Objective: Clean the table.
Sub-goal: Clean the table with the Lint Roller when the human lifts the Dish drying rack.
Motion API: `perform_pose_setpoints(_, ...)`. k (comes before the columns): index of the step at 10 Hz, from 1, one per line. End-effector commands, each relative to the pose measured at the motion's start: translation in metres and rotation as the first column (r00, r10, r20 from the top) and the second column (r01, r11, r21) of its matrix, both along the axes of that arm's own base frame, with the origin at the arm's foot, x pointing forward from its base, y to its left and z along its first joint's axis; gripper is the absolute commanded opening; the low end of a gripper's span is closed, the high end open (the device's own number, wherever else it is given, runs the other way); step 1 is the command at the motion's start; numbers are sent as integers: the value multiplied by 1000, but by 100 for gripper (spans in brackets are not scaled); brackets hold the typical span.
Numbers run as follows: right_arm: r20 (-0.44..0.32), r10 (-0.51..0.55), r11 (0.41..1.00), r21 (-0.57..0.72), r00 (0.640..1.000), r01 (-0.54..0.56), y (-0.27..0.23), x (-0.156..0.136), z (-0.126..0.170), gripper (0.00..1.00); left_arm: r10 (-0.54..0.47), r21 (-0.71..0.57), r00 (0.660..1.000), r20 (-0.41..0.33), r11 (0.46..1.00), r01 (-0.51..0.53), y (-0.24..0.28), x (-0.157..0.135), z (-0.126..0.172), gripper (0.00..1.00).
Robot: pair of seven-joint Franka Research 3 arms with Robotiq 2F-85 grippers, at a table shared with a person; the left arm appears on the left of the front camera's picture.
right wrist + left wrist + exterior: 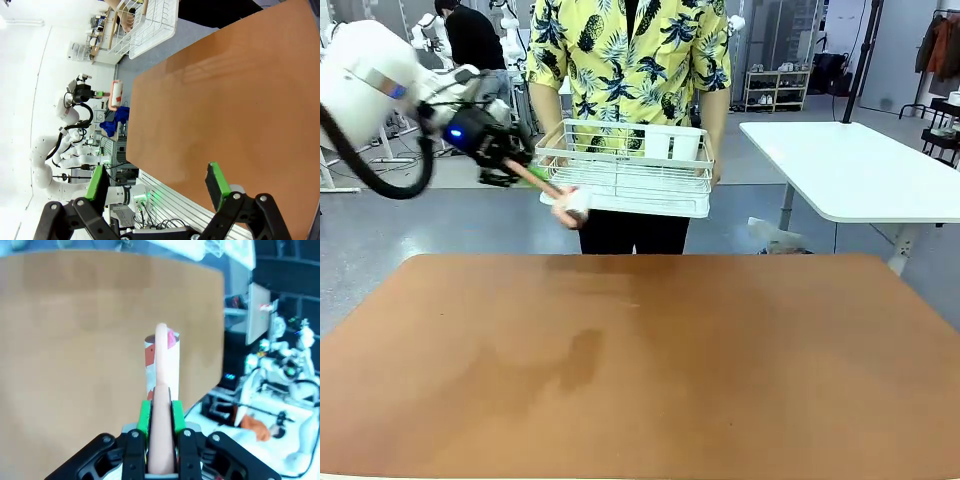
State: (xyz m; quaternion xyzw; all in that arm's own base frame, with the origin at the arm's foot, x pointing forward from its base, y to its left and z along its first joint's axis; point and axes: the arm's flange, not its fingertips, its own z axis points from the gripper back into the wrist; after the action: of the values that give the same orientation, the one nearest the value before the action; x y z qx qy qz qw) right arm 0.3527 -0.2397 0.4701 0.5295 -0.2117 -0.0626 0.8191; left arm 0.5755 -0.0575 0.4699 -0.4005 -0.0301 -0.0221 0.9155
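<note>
- Looking across in the front view, I see the left gripper [520,168] in the upper left of the frame, clenched on a pink-handled roller [573,203] with a white and red head. The handle slants down toward the right. The head sits in front of the lower left corner of a white wire basket [625,180], held beyond the far edge by a person in a yellow patterned shirt [630,50]. The large reddish-brown table [640,360] fills the lower half of the frame, below the roller and apart from it.
- In the left wrist view the green pads [144,415] press both sides of the handle, which runs straight up the middle. The table top spreads behind the head across the left and centre.
- In the right wrist view the right gripper [156,182] hangs slack at the bottom with its jaws wide apart and nothing between them. The table slopes across the right of the frame. Far off at mid left, the roller hangs clear of the basket.
- To my eye the left arm is the one placed to work: the head must come down onto the top.
</note>
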Motion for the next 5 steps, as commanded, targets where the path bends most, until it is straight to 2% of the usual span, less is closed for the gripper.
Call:
perform_pose_setpoints(1, 17, 3, 1000, 12, 1000, -4, 0, 0, 3, 100, -4, 193, 999, -33, 981, 10, 48, -16, 21, 21)
perform_pose_setpoints(2, 17, 3, 1000, 12, 1000, -4, 0, 0, 3, 100, 25, 340, 996, -83, 941, 5, 78, -20, 33, 21)
perform_pose_setpoints(3, 17, 3, 1000, 12, 1000, -4, 0, 0, 3, 100, 86, 399, 992, -94, 916, -42, 96, -23, 51, 21)
perform_pose_setpoints(4, 17, 3, 1000, 12, 1000, -4, 0, 0, 3, 100, 120, 496, 983, -137, 868, -37, 104, -26, 63, 21)
perform_pose_setpoints(5, 17, 3, 1000, 12, 1000, -4, 0, 0, 3, 100, 148, 542, 981, -127, 839, -56, 107, -29, 69, 21)
